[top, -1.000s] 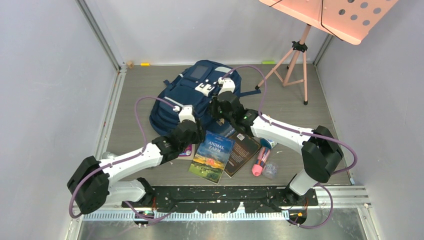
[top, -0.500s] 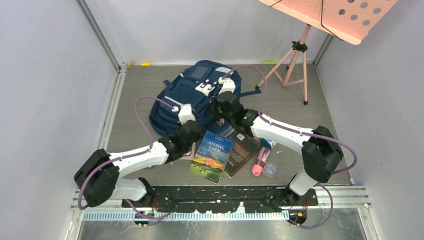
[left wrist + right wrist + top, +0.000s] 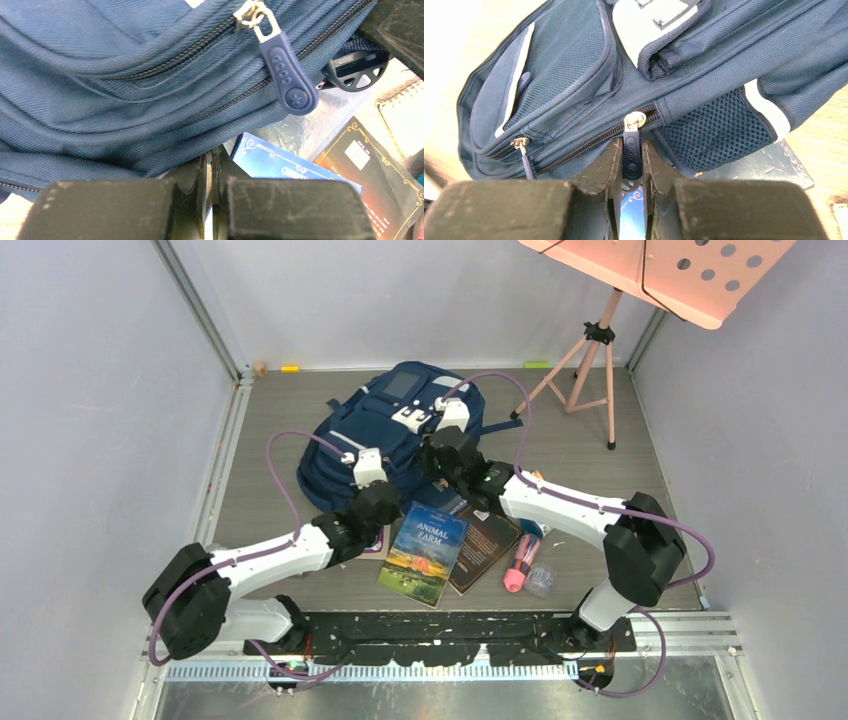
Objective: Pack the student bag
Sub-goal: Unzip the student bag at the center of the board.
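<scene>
The student bag (image 3: 385, 430), navy with pale stripes, lies flat on the table's far middle. My right gripper (image 3: 631, 165) is shut on a dark rubber zipper pull (image 3: 632, 152) of its main zip, beside the mesh side pocket (image 3: 719, 130); from above this gripper (image 3: 437, 462) sits over the bag's near right corner. My left gripper (image 3: 209, 165) is shut, its tips pressed against the bag's lower fabric edge (image 3: 150, 150); whether cloth is pinched I cannot tell. From above the left gripper (image 3: 392, 496) is at the bag's near edge. Another zipper pull (image 3: 289, 75) dangles free above it.
Books lie in front of the bag: an Animal Farm paperback (image 3: 425, 550), a dark book (image 3: 487, 545) and a blue one (image 3: 280, 160) partly under the bag. A pink-ended tube of coloured pens lies at the right. A pink music stand (image 3: 600, 350) rises at the back right.
My left gripper's jaws have closed at the bag's near edge after the arm reached slightly forward. The right gripper keeps its hold on the zipper pull and has shifted a little left.
</scene>
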`<state>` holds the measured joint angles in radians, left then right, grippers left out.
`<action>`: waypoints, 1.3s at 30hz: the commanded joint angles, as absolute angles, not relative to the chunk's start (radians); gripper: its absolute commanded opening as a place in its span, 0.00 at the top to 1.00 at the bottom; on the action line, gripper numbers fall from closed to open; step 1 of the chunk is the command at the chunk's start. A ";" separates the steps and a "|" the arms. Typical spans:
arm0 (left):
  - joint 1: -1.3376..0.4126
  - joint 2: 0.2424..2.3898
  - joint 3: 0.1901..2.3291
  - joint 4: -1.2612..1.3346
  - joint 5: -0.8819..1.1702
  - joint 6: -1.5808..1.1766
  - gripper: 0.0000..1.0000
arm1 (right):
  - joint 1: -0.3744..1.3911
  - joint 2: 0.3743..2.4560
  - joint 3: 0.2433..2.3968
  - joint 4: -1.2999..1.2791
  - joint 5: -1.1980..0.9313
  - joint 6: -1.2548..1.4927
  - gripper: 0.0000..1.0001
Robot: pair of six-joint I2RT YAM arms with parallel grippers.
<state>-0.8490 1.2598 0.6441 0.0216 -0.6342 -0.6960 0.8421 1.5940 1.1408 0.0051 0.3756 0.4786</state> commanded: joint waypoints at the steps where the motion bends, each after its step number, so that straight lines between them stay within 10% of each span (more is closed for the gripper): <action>1: -0.824 1.208 0.677 -0.089 -0.682 -0.669 1.00 | 0.836 1.507 1.159 0.047 0.547 0.452 1.00; 39: -0.494 0.971 0.632 -0.338 -0.366 -0.461 1.00 | 0.698 1.404 1.076 -0.065 0.401 0.444 0.94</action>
<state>-0.5140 0.9691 0.5999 -0.2829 -0.4210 -0.5385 0.7311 1.4918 1.0554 -0.0387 0.3519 0.4690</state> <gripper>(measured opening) 0.023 0.208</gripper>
